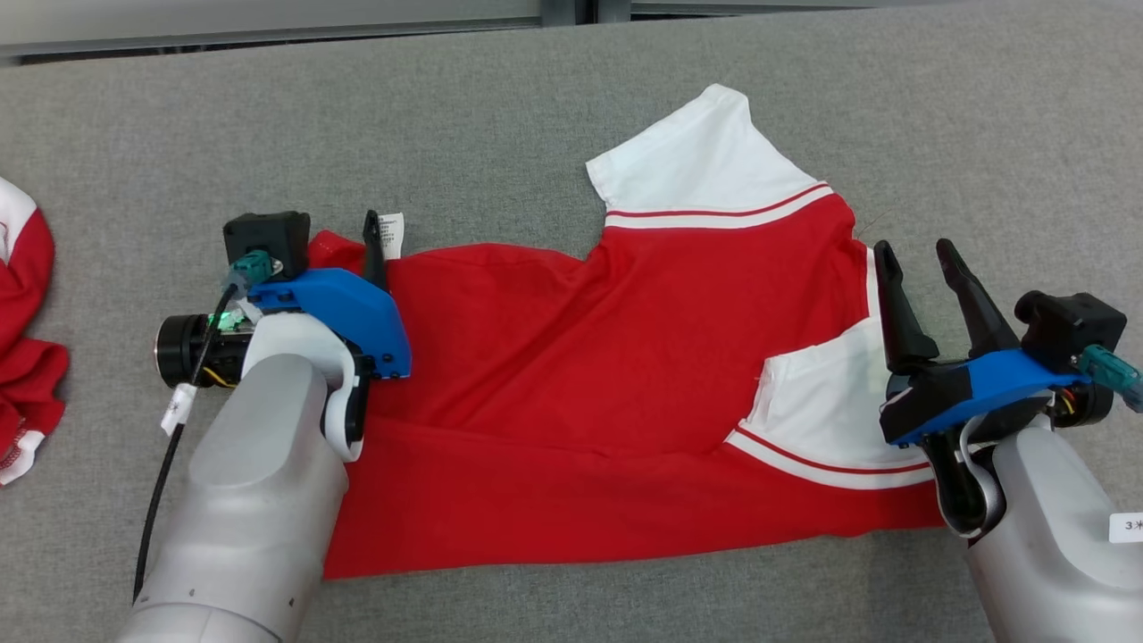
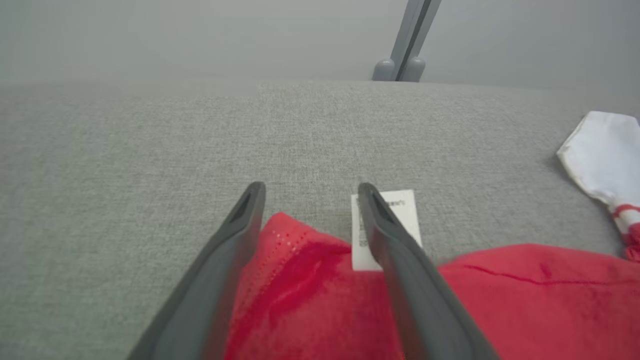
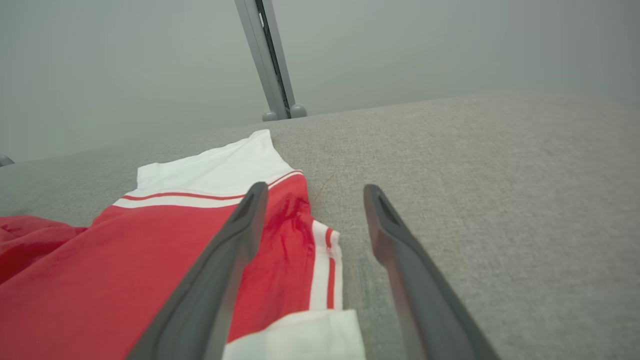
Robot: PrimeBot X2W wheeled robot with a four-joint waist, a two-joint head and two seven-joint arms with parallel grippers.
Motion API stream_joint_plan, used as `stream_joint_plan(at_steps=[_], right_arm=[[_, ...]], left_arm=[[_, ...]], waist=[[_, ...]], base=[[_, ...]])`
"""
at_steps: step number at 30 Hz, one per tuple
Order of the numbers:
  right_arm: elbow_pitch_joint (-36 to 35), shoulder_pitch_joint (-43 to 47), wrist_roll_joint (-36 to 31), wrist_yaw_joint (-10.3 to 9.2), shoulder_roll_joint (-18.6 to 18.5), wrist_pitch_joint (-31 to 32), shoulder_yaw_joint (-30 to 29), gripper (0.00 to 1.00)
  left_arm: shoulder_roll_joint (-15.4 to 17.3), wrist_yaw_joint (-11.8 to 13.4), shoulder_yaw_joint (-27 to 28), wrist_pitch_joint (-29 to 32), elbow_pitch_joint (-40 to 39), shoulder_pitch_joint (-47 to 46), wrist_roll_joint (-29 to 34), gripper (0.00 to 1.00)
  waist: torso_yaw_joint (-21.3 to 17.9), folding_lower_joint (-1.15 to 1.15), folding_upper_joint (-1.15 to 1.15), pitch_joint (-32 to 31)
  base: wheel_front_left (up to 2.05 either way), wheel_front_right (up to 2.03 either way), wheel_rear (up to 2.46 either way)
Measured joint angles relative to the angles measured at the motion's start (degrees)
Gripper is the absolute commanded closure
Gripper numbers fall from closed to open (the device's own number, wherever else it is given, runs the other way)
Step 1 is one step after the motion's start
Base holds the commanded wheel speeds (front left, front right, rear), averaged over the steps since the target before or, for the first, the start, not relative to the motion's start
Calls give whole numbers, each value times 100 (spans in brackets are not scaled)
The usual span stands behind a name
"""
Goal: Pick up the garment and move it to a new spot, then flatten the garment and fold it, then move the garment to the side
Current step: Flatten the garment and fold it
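We are looking down at a grey fabric-covered worktop (image 1: pixel 536 116), where the garment (image 1: pixel 571 375), a red shirt with white sleeves, is lying spread across the middle with its length running left to right. One white sleeve (image 1: pixel 705 161), edged with red stripes, is pointing toward the far edge, and the other sleeve (image 1: pixel 830 393) is lying turned inward over the red body near the right end. The left claw (image 2: pixel 311 190) is hanging low over the shirt's left end, its two dark fingers standing well apart with a red corner of the cloth lying between and beneath them. A white care label (image 2: pixel 407 210) is sticking out from the shirt's far edge, partly behind one of those fingers in the left wrist view. The right claw (image 1: pixel 915 250) is sitting at the shirt's right end, its fingers likewise spread wide and gripping nothing. In the right wrist view one finger is crossing over the red cloth beside the striped edge while the other is hanging over bare worktop. We are unable to tell whether any fingertip is touching the cloth. At the far left of the worktop, well apart from the shirt, a second red-and-white garment (image 1: pixel 22 339) is lying crumpled and partly cut off by the frame. Beyond the back edge a grey upright post (image 2: pixel 407 45) is rising against a pale wall.
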Motion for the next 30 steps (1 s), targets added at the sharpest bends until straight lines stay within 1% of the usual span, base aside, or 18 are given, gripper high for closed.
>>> stream_joint_plan(at_steps=[2,6,14,20,25,26,28,29,30], right_arm=[[-22,-34,49,0,-1,0,31,0],[-26,-40,113,0,-7,0,8,0],[13,-2,127,0,71,0,-64,0],[24,1,118,0,123,0,-8,0],[8,1,123,0,100,0,22,0],[7,0,136,0,88,0,21,0],[29,-9,153,0,45,0,-1,0],[63,-30,158,0,14,-1,5,0],[124,-77,156,0,-32,0,54,0]], left_arm=[[20,1,25,18,202,-132,-25,0],[2,-83,71,88,500,-260,-141,0],[-71,-278,19,164,790,-401,-272,0],[-58,-490,-9,517,1037,-488,-379,0],[29,-549,-56,659,1129,-591,-393,0],[27,-560,-68,668,1140,-598,-393,2],[24,-575,-98,671,1148,-608,-391,53],[22,-576,-120,664,1147,-610,-389,93],[15,-579,-135,622,1136,-611,-390,100]], waist=[[-21,0,0,63],[-3,-1,0,100],[136,-2,0,4],[128,-2,-1,-15],[113,-2,-1,9],[117,-2,-2,14],[140,-2,-1,30],[162,-2,-2,42],[191,-2,-2,53]], base=[[0,0,0],[0,0,0],[0,0,0],[0,0,0],[0,0,0],[0,0,0],[0,0,0],[0,0,0],[0,0,0]])
